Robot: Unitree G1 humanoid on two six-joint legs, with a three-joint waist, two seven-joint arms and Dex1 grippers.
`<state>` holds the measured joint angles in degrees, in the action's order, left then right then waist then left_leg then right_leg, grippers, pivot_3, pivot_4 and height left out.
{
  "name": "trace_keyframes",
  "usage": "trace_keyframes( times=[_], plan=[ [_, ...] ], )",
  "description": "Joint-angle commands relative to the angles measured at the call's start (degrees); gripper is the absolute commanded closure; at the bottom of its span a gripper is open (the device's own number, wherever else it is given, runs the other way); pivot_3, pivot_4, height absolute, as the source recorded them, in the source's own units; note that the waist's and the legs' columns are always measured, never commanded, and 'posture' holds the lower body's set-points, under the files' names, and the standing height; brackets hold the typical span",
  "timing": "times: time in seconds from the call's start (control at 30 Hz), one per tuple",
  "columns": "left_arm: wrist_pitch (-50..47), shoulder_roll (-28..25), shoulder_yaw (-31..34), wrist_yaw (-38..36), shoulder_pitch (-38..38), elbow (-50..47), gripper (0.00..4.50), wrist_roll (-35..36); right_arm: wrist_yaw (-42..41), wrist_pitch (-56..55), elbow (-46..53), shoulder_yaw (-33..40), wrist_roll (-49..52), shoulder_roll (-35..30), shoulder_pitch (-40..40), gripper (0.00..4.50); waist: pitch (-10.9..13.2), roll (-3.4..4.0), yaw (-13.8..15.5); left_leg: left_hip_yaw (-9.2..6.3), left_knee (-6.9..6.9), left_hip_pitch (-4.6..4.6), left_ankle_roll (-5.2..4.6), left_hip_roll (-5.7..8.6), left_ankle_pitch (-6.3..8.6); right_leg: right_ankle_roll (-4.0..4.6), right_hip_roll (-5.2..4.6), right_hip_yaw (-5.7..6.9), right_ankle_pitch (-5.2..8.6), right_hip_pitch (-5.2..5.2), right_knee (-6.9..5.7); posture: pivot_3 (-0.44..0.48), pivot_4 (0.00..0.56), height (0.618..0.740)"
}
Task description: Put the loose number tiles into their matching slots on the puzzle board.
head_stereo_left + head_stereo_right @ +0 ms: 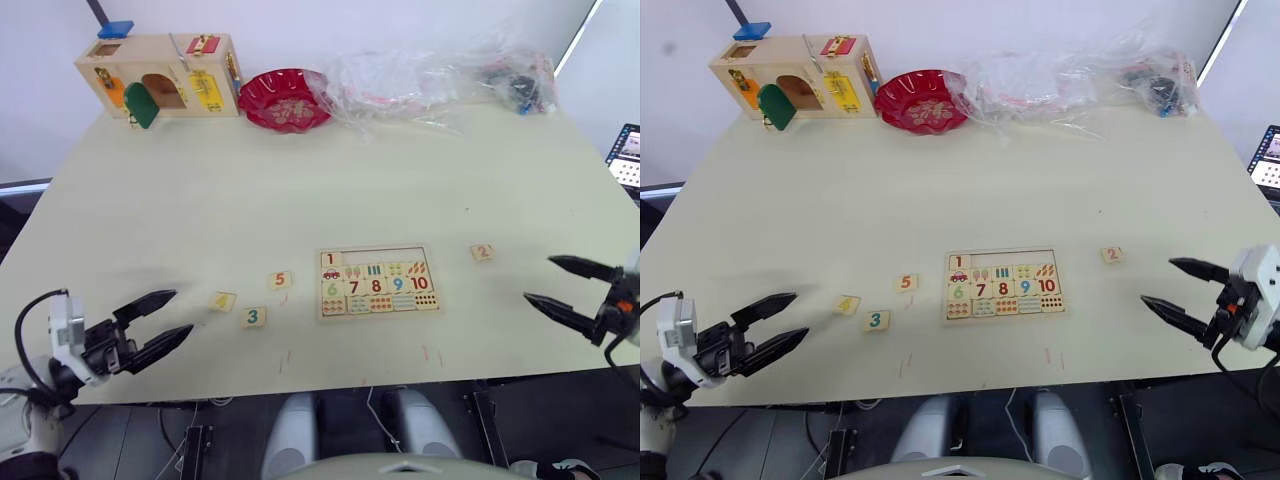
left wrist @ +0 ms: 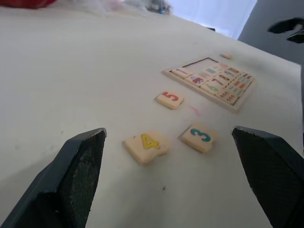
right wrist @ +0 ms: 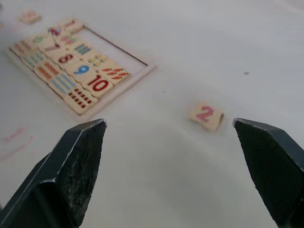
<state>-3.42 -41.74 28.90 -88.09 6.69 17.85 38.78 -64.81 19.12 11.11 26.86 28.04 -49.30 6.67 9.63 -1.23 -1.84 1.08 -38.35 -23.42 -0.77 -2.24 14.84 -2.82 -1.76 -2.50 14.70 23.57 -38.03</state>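
The puzzle board (image 3: 122, 85) lies near the table's front edge, between my two arms. Tile 1 (image 1: 330, 259) sits in the leftmost slot of its top row; the other matching slots (image 1: 385, 257) of that row are bare. Tiles 6 to 10 fill a lower row. Left of the board lie loose tiles 5 (image 1: 280, 280), 4 (image 1: 222, 301) and 3 (image 1: 253, 317). Tile 2 (image 1: 482, 253) lies to the board's right. My left gripper (image 1: 180, 313) is open, just left of tile 4. My right gripper (image 1: 540, 279) is open, right of tile 2 and nearer the edge.
At the back left stands a wooden box with coloured doors (image 1: 160, 75), with a red bowl (image 1: 287, 98) beside it. Crumpled clear plastic bags (image 1: 440, 75) lie along the back right. A screen (image 1: 628, 155) shows at the right edge.
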Motion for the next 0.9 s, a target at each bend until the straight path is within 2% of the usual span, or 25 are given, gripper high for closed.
trace_keyframes(
  times=[0.03, 0.13, 0.27, 0.43, 0.67, 0.9],
  plan=[
    [-0.21, 0.3, -0.46, -1.27, -1.91, -3.84, 0.0, 1.94, -7.71, -6.87, -6.14, -4.62, -1.45, -2.79, -5.0, 0.02, 0.0, 0.0, 0.29, -0.01, 0.0, -0.02, 0.0, 0.01, 0.0, 0.0, 0.0, 0.01, 0.0, 0.01, 0.0, 0.0, 0.15, 0.74],
    [0.96, 1.26, 0.07, -2.84, -4.11, -3.48, 0.0, 3.3, -10.86, -9.12, -13.2, -9.42, -3.53, -4.74, -12.41, 0.02, 0.0, 0.0, 0.49, -0.03, 0.0, -0.05, 0.0, 0.02, 0.0, -0.01, 0.03, 0.02, -0.01, 0.01, 0.02, 0.0, 0.15, 0.74],
    [-0.71, -1.77, -1.55, -4.41, -3.77, -2.28, 0.0, 7.62, -18.88, -11.98, -23.48, -15.53, -4.86, -6.01, -23.06, 0.02, 0.03, 0.05, -0.04, 0.08, -0.06, 0.0, 0.0, 0.02, 0.0, -0.02, 0.01, -0.06, -0.03, 0.01, -0.02, 0.0, 0.15, 0.74],
    [-1.4, -3.87, -2.81, -4.41, -1.43, -1.67, 0.0, 10.95, -26.82, -21.8, -43.55, -23.16, -11.69, -4.74, -36.96, 0.02, 0.07, 0.11, -0.32, 0.05, -0.01, 0.0, 0.0, -0.03, 0.0, -0.01, -0.01, -0.02, -0.02, 0.02, 0.0, 0.0, 0.15, 0.74],
    [-0.01, -4.13, -3.57, -4.41, 0.79, -2.89, 0.0, 12.76, -27.57, -33.5, -65.07, -28.73, -19.26, -0.23, -50.71, 0.02, 0.12, 0.2, -0.39, 0.06, -0.02, 0.02, 0.0, -0.02, 0.0, 0.0, -0.05, -0.02, -0.03, 0.02, -0.06, 0.0, 0.15, 0.74],
    [1.1, -4.74, -4.09, -4.41, 2.38, -3.76, 0.0, 15.19, -26.65, -38.59, -75.26, -30.6, -24.21, 3.19, -56.75, 0.02, 0.13, 0.22, -0.43, 0.07, -0.02, 0.01, 0.0, -0.04, 0.0, 0.01, -0.1, -0.03, -0.04, 0.02, -0.06, 0.0, 0.15, 0.74]
  ],
)
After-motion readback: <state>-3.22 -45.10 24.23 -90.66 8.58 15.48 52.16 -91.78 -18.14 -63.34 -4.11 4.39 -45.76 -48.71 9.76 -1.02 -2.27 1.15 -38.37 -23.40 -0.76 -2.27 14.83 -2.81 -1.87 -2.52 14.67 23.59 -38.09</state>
